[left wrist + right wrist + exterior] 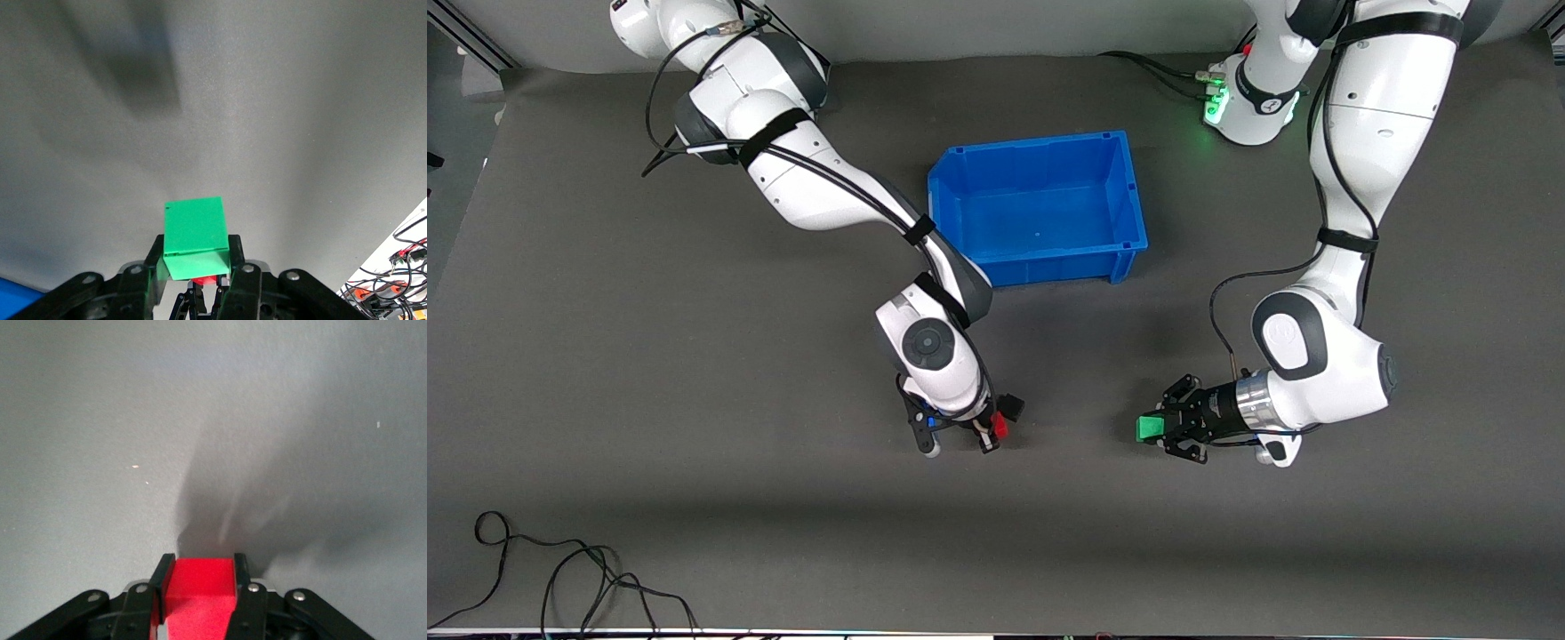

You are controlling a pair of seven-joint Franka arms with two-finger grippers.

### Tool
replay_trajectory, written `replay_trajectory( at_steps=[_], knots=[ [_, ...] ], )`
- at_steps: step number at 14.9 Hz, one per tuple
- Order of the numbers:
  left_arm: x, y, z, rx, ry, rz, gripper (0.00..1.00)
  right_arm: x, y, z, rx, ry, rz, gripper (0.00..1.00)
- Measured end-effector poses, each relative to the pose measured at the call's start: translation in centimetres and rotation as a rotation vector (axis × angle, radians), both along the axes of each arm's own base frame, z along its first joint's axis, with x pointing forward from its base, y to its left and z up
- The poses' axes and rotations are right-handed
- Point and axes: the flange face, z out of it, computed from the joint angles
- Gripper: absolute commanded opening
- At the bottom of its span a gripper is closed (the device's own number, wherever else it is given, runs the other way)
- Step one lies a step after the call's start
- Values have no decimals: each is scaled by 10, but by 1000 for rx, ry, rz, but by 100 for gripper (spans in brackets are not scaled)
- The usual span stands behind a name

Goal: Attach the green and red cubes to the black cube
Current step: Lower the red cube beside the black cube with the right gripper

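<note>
While both arms reach out over the grey desk (694, 498), each claw pinches a cube. The left claw (1161, 430) grips the green cube (1150, 428), which juts from its tips toward the right arm's end of the desk. The right claw (996, 427) clamps the red cube (1000, 428); a small black block (1011, 406) touching it may be the black cube. Cubes have no long axis. Between the arms sits a blue bin (1129, 240).
</note>
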Motion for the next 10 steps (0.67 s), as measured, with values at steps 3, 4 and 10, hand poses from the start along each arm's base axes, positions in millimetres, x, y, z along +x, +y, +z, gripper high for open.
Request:
replay_trajectory(
  at_steps=[3,4,10],
  knots=[
    [0,0,0,0,1,0,0,-2,3,1,-32,-15,33,13],
    [0,0,0,0,1,0,0,-3,4,1,-41,-13,39,13],
    [-1,-2,-1,0,6,1,0,-15,17,3,-105,1,118,18]
  ],
)
